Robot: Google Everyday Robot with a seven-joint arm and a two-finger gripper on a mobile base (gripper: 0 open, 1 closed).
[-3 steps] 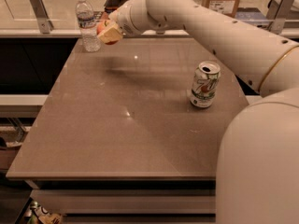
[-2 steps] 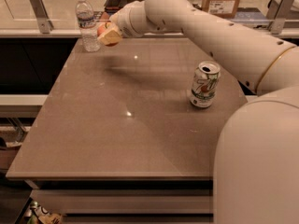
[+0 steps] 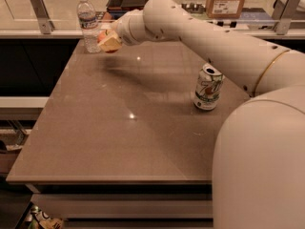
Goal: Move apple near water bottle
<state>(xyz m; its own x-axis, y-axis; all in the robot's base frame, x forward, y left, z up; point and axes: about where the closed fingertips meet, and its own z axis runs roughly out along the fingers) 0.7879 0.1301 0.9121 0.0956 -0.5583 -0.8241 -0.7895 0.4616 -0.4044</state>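
I see my claw gripping the apple just beside the water bottle, at the bench's far edge

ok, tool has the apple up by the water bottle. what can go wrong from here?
1. The tool grips the apple very close to the upright water bottle; any further push left could tip the bottle.
2. The apple seems to hang above the table, judging by the shadow beneath it. Released from there, it may roll, and the table's left and far edges are close by.
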